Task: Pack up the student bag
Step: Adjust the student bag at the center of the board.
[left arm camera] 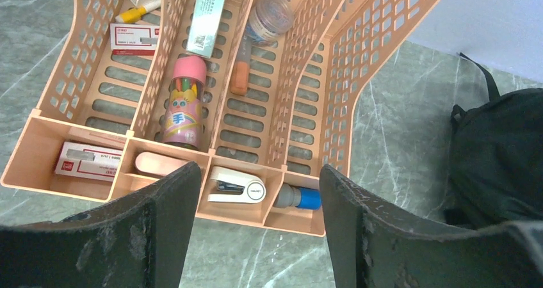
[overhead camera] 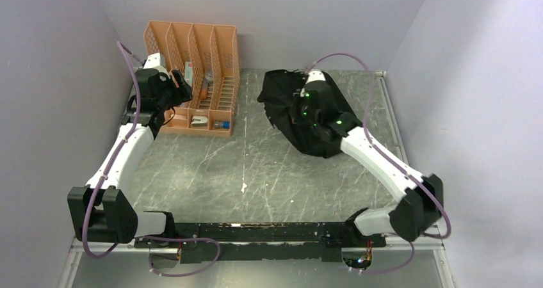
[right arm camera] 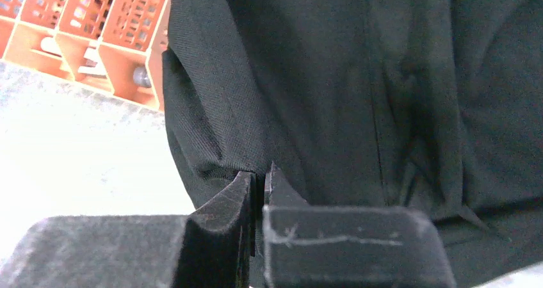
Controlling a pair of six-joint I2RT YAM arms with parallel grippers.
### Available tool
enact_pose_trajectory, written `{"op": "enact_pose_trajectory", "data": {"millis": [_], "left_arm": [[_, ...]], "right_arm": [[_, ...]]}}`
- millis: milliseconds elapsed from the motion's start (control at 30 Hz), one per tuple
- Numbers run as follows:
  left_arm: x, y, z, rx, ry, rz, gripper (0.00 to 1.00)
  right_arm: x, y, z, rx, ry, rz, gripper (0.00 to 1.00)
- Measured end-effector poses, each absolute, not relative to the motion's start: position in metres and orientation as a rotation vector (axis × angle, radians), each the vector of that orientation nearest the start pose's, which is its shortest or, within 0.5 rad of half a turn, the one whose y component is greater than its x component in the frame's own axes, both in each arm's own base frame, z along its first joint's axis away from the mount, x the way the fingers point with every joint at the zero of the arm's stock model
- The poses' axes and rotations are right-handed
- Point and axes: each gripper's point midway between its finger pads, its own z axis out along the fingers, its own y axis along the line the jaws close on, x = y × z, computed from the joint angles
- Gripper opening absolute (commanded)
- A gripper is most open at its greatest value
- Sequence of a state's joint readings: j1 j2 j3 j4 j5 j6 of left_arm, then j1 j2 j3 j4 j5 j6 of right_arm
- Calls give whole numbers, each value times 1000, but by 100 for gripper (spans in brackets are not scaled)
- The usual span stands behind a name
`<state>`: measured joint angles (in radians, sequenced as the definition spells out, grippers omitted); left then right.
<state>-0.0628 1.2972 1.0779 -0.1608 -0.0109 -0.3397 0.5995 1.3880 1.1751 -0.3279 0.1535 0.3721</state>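
Right wrist only: right tool [right arm camera: 260, 176] clenched on student bag [right arm camera: 358, 77] | left tool [left arm camera: 259, 185] released

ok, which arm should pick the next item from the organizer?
Left. The left hand hovers open over the orange organizer; the right hand is shut on the student bag's fabric.

The grey marbled desk [overhead camera: 256, 173] is carrying an orange slotted organizer [overhead camera: 221, 51] at upper left and the black student bag [overhead camera: 277, 101] lying right of centre.
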Motion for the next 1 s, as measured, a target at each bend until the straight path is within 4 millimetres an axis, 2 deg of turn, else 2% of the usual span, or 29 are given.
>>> {"op": "enact_pose_trajectory", "data": {"millis": [133, 233, 300, 433, 533, 600, 667, 733, 800, 867, 1000], "left_arm": [[417, -39, 242, -277, 1945, -259, 72], [417, -39, 242, -275, 1946, -261, 72], [417, -39, 242, -274, 1946, -264, 72], [417, -41, 241, -269, 1950, -272, 71], [417, -43, 240, -262, 1955, -284, 71], [417, -44, 240, -258, 1956, -291, 71], [417, -44, 240, -257, 1956, -293, 72], [417, -45, 240, -254, 1957, -297, 72], [417, -46, 240, -248, 1957, -307, 71], [417, -48, 241, -237, 1951, -322, 72], [418, -57, 241, -192, 1941, -372, 74]], "right_arm": [[342, 184, 243, -118, 2098, 341, 0], [331, 161, 247, -115, 2121, 279, 0], [322, 153, 245, -130, 2160, 251, 0], [303, 151, 244, -181, 2249, 266, 4], [288, 157, 233, -218, 2313, 322, 12], [278, 161, 217, -235, 2353, 369, 20], [261, 163, 193, -253, 2418, 413, 32], [247, 164, 172, -263, 2479, 445, 37], [240, 166, 163, -258, 2506, 472, 46], [241, 168, 168, -245, 2468, 499, 52], [252, 171, 202, -213, 2291, 553, 58]]}}
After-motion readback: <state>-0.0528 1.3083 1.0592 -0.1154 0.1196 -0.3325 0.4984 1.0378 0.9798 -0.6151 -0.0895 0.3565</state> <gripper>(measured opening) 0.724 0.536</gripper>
